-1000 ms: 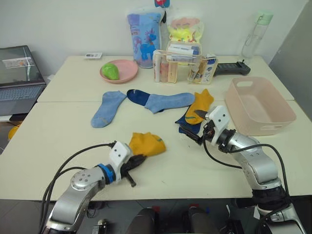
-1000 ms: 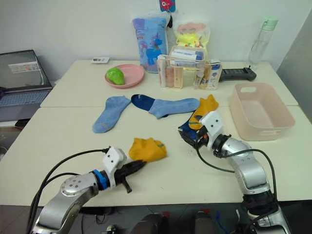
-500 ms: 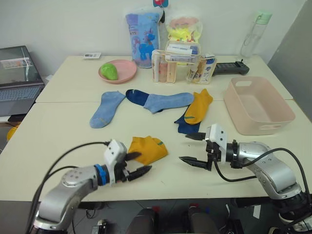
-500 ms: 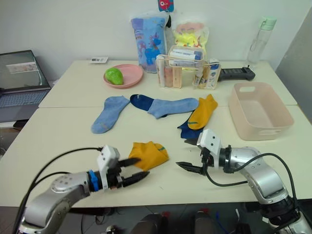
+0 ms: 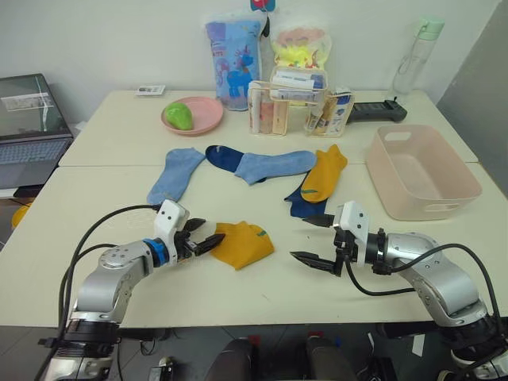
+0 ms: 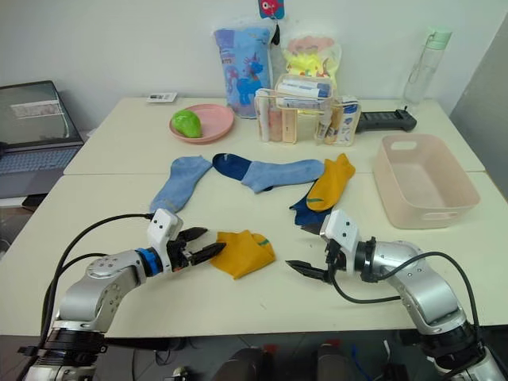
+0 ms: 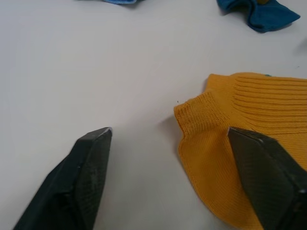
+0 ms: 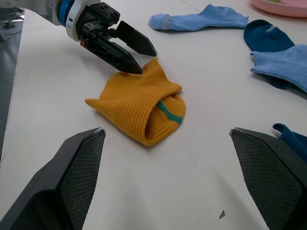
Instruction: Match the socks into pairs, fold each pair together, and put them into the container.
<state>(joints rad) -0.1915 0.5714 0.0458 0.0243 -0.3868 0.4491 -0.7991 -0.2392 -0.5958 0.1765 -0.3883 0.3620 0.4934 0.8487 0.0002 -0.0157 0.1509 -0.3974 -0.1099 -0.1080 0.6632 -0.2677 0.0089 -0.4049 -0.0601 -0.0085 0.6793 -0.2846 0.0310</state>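
A crumpled mustard-yellow sock (image 5: pixel 244 244) lies near the table's front. My left gripper (image 5: pixel 203 239) is open at its left edge, and one fingertip (image 8: pixel 135 67) touches the knit cuff (image 7: pixel 201 111). My right gripper (image 5: pixel 305 238) stands open to the sock's right, holding nothing. Farther back lie a light blue sock (image 5: pixel 175 176), a navy sock (image 5: pixel 221 155) partly under a second light blue sock (image 5: pixel 278 164), and another mustard sock (image 5: pixel 324 173) over a navy one (image 5: pixel 300 204). The pale pink container (image 5: pixel 432 208) stands at the right with nothing in it.
At the back stand a pink plate (image 5: pixel 208 124) with a green object, a clear organiser (image 5: pixel 290 107) of toiletries, two printed bags, a bottle (image 5: pixel 416 55) and a black device (image 5: pixel 376 111). A laptop (image 5: pixel 30 127) sits off the left side.
My left gripper opened and moved from the sock's near side to its left edge, pointing at the cuff. My right gripper swung away from the navy and mustard socks toward the table's front, staying open.
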